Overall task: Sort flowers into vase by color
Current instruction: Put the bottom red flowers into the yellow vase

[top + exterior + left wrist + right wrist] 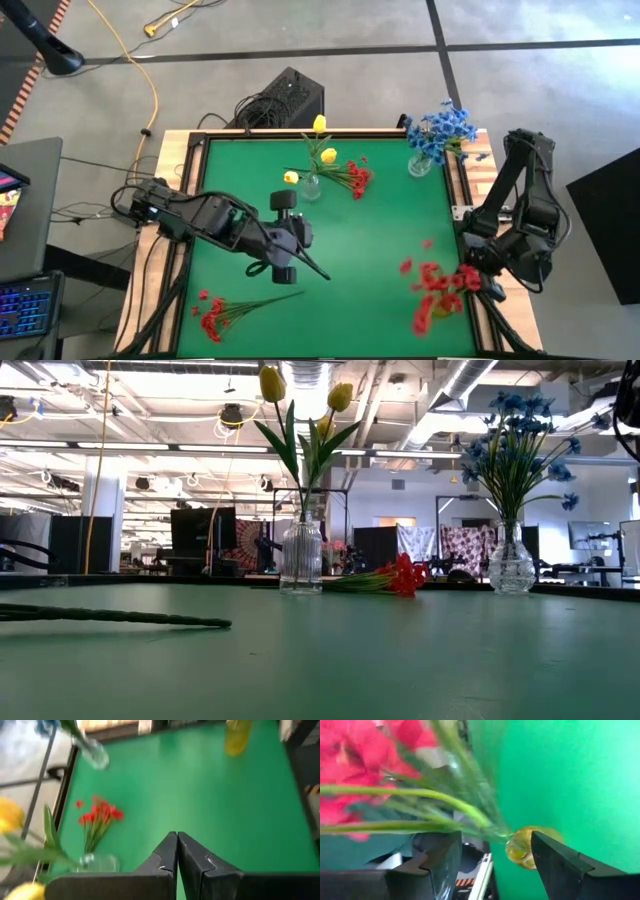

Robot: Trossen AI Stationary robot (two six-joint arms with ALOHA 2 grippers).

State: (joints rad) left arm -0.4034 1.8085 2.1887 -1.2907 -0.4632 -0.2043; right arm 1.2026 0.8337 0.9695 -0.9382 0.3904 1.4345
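Observation:
Yellow tulips (322, 150) stand in a clear vase (301, 558) at the far middle, and blue flowers (443, 130) stand in a clear vase (511, 565) at the far right. One red sprig (356, 177) lies on the table beside the tulip vase; another (214, 314) lies near left. Red flowers (350, 765) have their stems in an amber vase (520, 848) near right. My right gripper (492, 840) is open, a finger on either side of those stems; no touch shows. My left gripper (177, 840) is shut with nothing in it, over the table's middle (318, 270).
Raised black rails (462, 190) frame the green table. The right arm's base (525, 215) stands at the right rail. Bare green surface (380, 250) lies between the two grippers. A long green stem (120, 619) lies across the near left.

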